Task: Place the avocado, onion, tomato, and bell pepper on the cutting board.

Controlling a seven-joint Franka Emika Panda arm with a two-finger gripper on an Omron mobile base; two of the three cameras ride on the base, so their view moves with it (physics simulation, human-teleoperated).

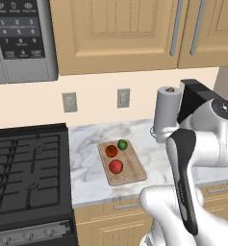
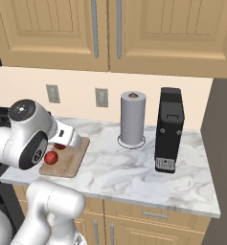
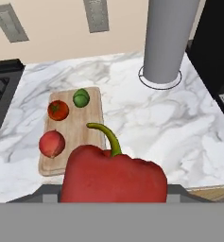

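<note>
On the cutting board [image 1: 128, 174], near the stove-side end of the marble worktop [image 1: 86, 178], sit three vegetables: the avocado [image 1: 122, 144] at the far corner, the tomato [image 1: 111, 151] just beside it, and the reddish onion [image 1: 116, 166] nearer the front edge. In the hand view the red bell pepper [image 3: 114, 176] hangs close to the camera above the worktop's front edge, beside the board; the gripper appears clamped on it, fingertips hidden. Farther along the worktop stand a paper towel roll [image 2: 132, 118] and a black coffee machine [image 2: 169, 129].
</note>
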